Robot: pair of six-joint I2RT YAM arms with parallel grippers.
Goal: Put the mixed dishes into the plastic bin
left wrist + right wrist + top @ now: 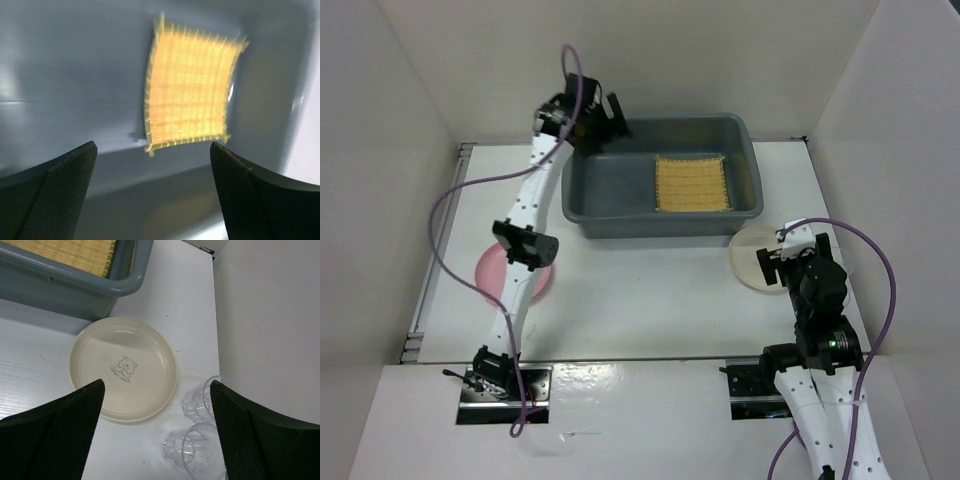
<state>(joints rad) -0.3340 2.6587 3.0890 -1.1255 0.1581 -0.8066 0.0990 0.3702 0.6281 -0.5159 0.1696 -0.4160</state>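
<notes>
— How far had the job got?

— By my reckoning, about a quarter done. The yellow woven mat [692, 183] lay flat on the floor of the grey plastic bin [610, 195], in its right half. Nothing else was in there that I could see.

— And the rest?

— Out on the table [650, 300]. The pink plate [490, 270] sat at the left, partly hidden under the left arm. The cream plate [125, 370] lay just beside the bin's near right corner. Right of that plate stood two tumblers close together: the farther clear cup [201, 401] and the nearer clear cup [186, 445], both upright.

— Where were the arms?

— The left arm was stretched far out, with the left gripper [600, 125] above the bin's far left corner. Its jaws were wide apart and held nothing, and its wrist camera looked across the bin at the mat. The right arm was folded back near its base, and the right gripper [157, 385] hung over the cream plate's right part. Its jaws were spread wide too, and empty.

— So which dish next?

— Probably the cream plate, given where the right gripper was.
</notes>
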